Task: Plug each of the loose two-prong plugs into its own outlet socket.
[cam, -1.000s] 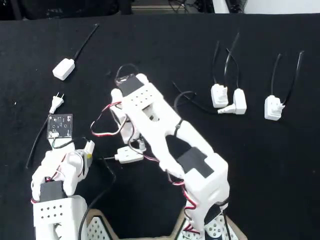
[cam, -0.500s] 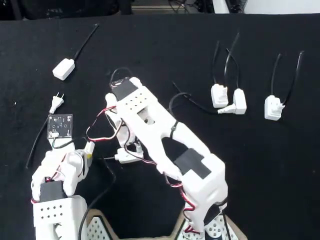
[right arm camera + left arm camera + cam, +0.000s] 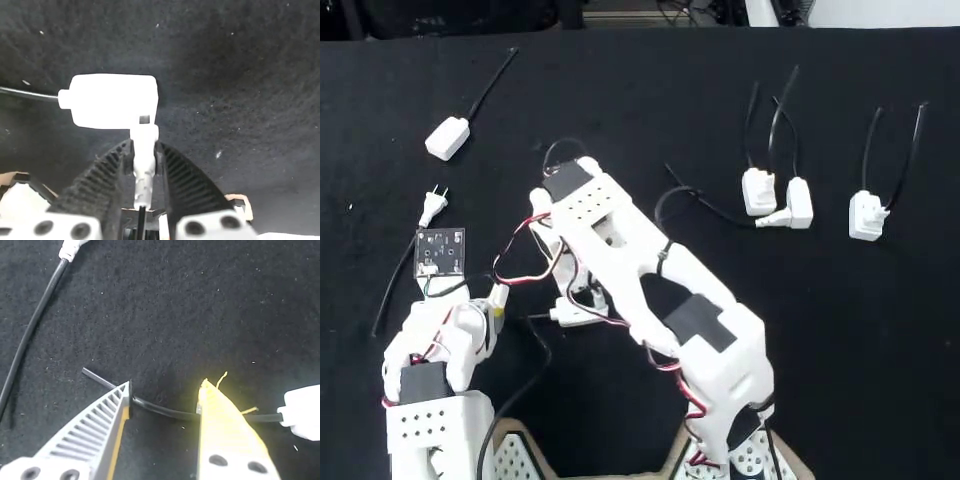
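The plug (image 3: pixel 144 134) is right at the socket (image 3: pixel 114 100), nose touching the block's side, and the right hand (image 3: pixel 144 150) is clamped tight on the plug's narrow body, both fingers flat against its sides. Whether the prongs are fully home cannot be told from here. From above, that socket (image 3: pixel 575 316) lies on the desk (image 3: pixel 650 90) under the right arm, near the front edge, its thin black cable (image 3: pixel 165 412) running off towards the left hand (image 3: pixel 165 390). That hand is spread wide, both fingers over the cable without pinching it, the socket's end (image 3: pixel 302 410) just beside one finger. The plug looks light, hard and smooth; the grip on its flat sides, behind the prongs, is probably the right place, since thin prongs could bend if pushed in skewed. The socket block is light too and will likely skid on the cloth under a push, so it wants bracing on its body; the limp cable is a poor handle. Farther out, a loose plug (image 3: pixel 433 205) waits at the left beside a black plate (image 3: pixel 440 252).
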`<act>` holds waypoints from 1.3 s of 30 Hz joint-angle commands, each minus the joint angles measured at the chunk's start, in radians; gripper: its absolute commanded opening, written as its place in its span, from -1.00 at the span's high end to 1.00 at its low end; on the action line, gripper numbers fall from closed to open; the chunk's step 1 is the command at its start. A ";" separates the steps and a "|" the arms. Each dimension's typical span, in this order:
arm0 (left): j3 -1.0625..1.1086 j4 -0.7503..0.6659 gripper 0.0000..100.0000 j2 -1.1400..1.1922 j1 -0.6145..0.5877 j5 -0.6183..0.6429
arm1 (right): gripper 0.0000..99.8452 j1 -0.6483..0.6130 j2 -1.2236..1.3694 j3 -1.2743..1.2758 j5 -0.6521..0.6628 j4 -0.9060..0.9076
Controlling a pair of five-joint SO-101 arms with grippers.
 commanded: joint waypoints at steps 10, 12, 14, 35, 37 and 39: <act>-0.004 0.003 0.55 -0.009 -0.010 -0.008 | 0.98 -0.006 0.030 -0.108 -0.034 0.025; -0.004 0.003 0.55 -0.009 -0.010 -0.008 | 0.98 -0.005 0.030 -0.104 -0.043 0.025; -0.004 0.003 0.55 -0.009 -0.010 -0.008 | 0.98 -0.005 0.031 -0.099 -0.048 0.025; -0.004 0.003 0.55 -0.009 -0.010 -0.008 | 0.98 -0.006 -0.051 -0.051 -0.012 0.031; -0.004 0.003 0.55 -0.009 -0.010 -0.008 | 0.98 -0.008 -0.110 -0.019 -0.012 0.031; -0.004 0.002 0.55 -0.009 -0.010 -0.008 | 0.98 -0.003 -0.157 -0.002 -0.014 0.031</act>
